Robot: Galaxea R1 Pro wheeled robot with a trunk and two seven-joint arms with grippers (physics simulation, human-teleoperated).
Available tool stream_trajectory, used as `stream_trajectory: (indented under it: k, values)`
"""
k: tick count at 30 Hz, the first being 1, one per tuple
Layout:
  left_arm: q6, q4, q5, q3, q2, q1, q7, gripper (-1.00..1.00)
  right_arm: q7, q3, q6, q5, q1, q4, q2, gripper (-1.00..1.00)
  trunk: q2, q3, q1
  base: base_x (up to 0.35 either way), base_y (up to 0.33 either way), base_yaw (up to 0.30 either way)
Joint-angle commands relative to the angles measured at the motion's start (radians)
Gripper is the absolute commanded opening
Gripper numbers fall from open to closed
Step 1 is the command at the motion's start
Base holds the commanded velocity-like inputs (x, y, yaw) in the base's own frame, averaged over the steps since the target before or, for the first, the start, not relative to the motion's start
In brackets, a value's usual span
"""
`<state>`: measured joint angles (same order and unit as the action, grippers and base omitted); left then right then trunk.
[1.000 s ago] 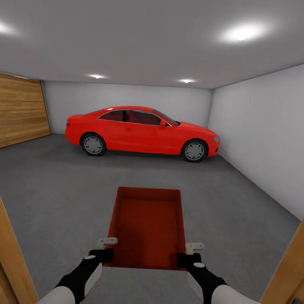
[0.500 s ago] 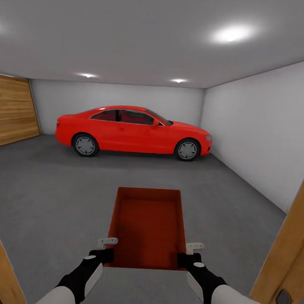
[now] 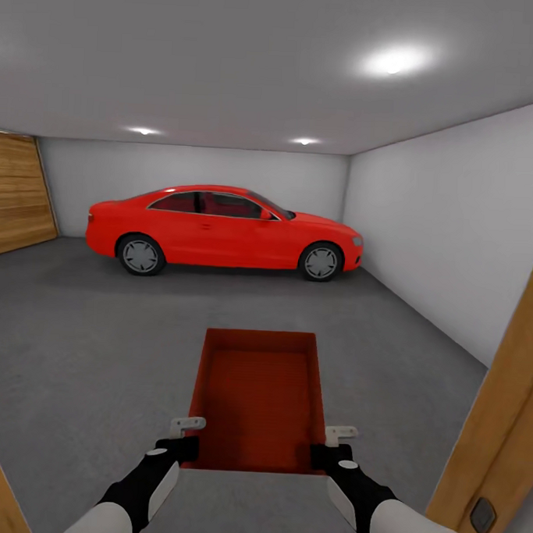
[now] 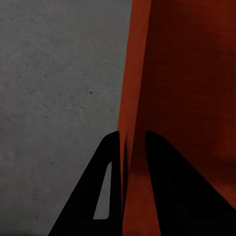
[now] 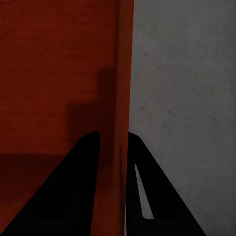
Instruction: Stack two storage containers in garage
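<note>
We carry one red bin (image 3: 258,399) at lower centre of the frame, above the grey garage floor (image 3: 83,343). Our left gripper (image 3: 186,436) pinches its left wall, our right gripper (image 3: 329,444) its right wall. A red car (image 3: 221,231) stands mid-frame, well ahead.

Even, soft light from ceiling lamps (image 3: 393,62)

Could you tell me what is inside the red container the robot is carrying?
The storage container looks empty: its flat red bottom shows bare. The left hand and right hand clamp its side walls. Concrete floor lies around it; the patch directly beneath is covered.
</note>
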<state>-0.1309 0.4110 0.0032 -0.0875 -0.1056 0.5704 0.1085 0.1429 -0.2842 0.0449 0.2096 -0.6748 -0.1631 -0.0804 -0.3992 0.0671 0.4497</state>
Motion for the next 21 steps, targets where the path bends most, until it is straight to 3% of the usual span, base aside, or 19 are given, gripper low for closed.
stream_trajectory:
  k: [1, 6, 21]
  values:
    - [-0.007, 0.016, -0.017, -0.028, 0.006, 0.0, 0.023, -1.0, 0.006, 0.02, 0.006, 0.013, 0.0, 0.004, 0.002, -1.0, -0.001, -0.001, 0.0, 0.0, 0.0, 0.0]
    - [-0.007, 0.014, -0.017, -0.028, 0.007, 0.0, 0.022, -1.0, 0.006, 0.02, 0.006, 0.013, 0.0, 0.004, 0.002, -1.0, -0.001, -0.001, 0.0, 0.165, 0.0, 0.0]
    - [-0.007, 0.014, -0.017, -0.028, 0.007, 0.0, 0.022, -1.0, 0.006, 0.02, 0.006, 0.013, 0.0, 0.004, 0.002, -1.0, -0.001, -0.001, 0.0, 0.317, 0.0, 0.0]
